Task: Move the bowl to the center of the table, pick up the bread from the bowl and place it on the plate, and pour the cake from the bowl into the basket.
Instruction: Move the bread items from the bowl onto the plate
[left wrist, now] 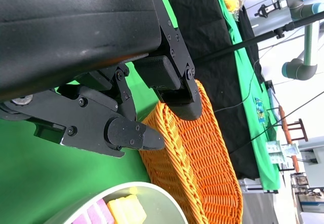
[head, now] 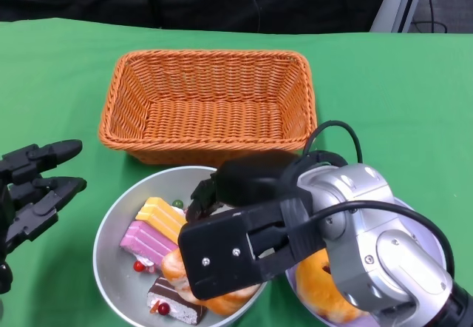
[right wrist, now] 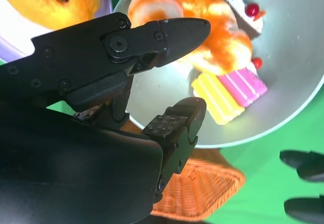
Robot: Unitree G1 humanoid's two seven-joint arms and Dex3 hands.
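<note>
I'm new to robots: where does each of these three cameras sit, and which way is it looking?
Head view: up on the robot, looking down at the table; shows the basket, bowl, the open left robot hand and the right robot hand over the bowl.
Right wrist view: behind the right robot hand, facing into the bowl.
Left wrist view: behind the left robot hand, facing the basket.
All three share the basket and bowl.

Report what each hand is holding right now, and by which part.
Nothing is held. The right hand hovers over the bowl with its fingers apart above the bread. The left hand is open beside the bowl.
</note>
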